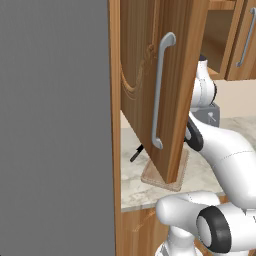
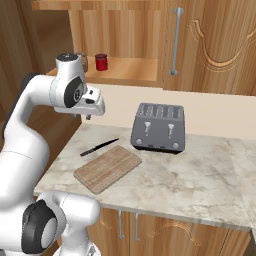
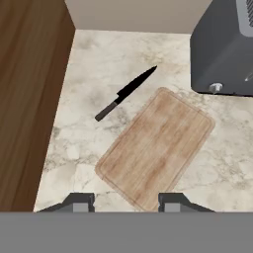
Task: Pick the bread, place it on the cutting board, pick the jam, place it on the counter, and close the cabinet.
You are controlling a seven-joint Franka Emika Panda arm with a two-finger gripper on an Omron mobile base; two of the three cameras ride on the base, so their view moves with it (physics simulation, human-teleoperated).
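The cabinet stands open; its door (image 1: 145, 75), with a carved curve and a long silver handle (image 1: 161, 90), swings out over the counter (image 2: 200, 180). On its shelf (image 2: 130, 71) stands the red jam (image 2: 101, 62). Just left of it, partly behind the arm, shows a small brown lump, the bread (image 2: 83, 61). The cutting board (image 2: 107, 167) (image 3: 158, 148) lies bare on the counter, and the door covers part of it in the left base view (image 1: 176, 181). My gripper (image 2: 89, 117) (image 3: 127, 202) hangs open and holds nothing, pointing down over the board's near-left end, well below the shelf.
A black knife (image 2: 99, 147) (image 3: 126, 94) lies beside the board's far-left edge. A dark grey toaster (image 2: 159, 127) (image 3: 222, 49) stands behind the board against the wall. A closed carved door (image 2: 220, 45) is to the right of the open shelf. A wooden side panel (image 3: 24, 99) borders the counter's left.
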